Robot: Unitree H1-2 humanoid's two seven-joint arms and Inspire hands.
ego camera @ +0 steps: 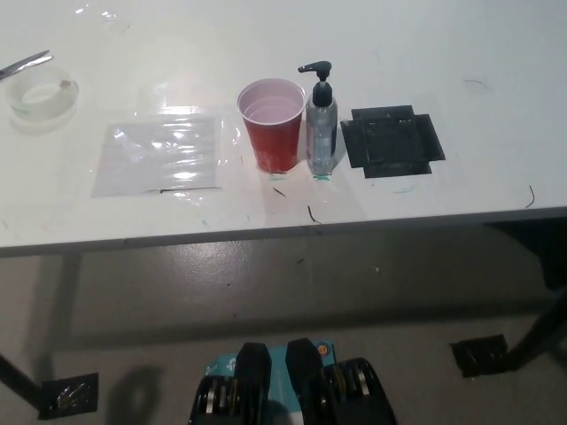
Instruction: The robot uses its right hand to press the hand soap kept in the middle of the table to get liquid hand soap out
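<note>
A clear hand soap bottle [321, 128] with a black pump head [316, 71] stands upright near the middle of the white table [461, 53]. Its spout points to the picture's left, over a red plastic cup [273, 124] that stands touching or almost touching the bottle's left side. Neither the white left hand nor the black right hand shows anywhere in the head view.
A black square patch [391, 141] lies flat just right of the bottle. A clear plastic sheet [162, 153] lies left of the cup. A roll of clear tape [41, 94] and scissors tips [25, 64] sit at the far left. The table's front edge [283, 232] runs across mid-picture.
</note>
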